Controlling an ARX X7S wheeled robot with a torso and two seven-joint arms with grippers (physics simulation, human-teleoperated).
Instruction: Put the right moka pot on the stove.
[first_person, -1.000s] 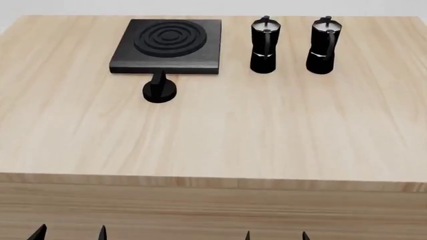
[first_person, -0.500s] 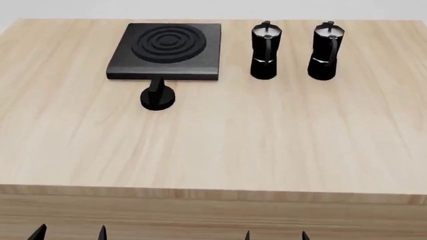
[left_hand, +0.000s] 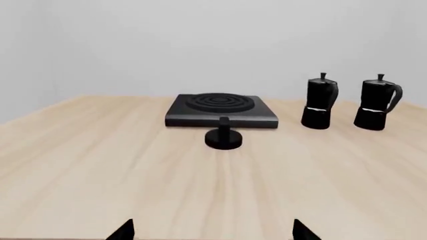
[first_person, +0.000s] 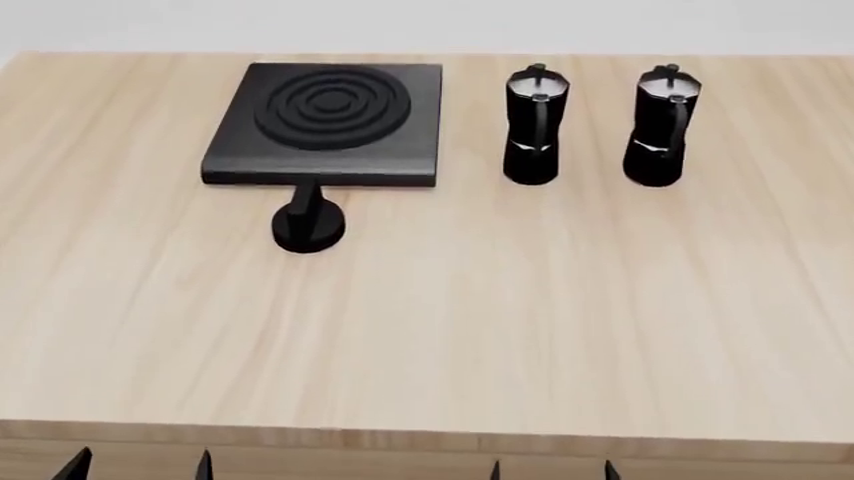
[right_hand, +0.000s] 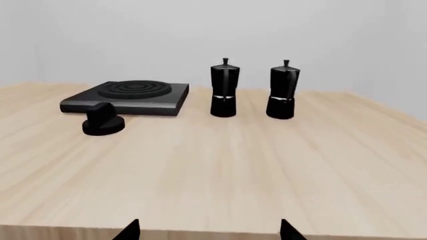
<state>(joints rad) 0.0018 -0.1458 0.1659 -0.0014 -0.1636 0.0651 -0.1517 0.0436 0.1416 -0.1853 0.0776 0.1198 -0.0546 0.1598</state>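
The right moka pot (first_person: 659, 127) (right_hand: 282, 90) (left_hand: 376, 102) stands upright at the back right of the wooden table, black with a grey-sheened lid. A second, identical pot (first_person: 534, 125) (right_hand: 224, 88) stands to its left. The stove (first_person: 324, 122) (right_hand: 127, 97) (left_hand: 221, 109), a flat black slab with ring burner, lies at the back left with nothing on it. My left gripper (first_person: 140, 465) (left_hand: 211, 231) and right gripper (first_person: 551, 470) (right_hand: 209, 231) hang open at the table's near edge, far from the pots, with nothing between their fingers.
A small round black knob (first_person: 308, 224) (right_hand: 102, 121) (left_hand: 223, 137) sits on the table (first_person: 441, 320) just in front of the stove. A pale wall rises behind the table's far edge.
The head view has shifted: table, stove and pots sit lower in the picture than a second ago. Both grippers' fingertips stay at the same spot in view.
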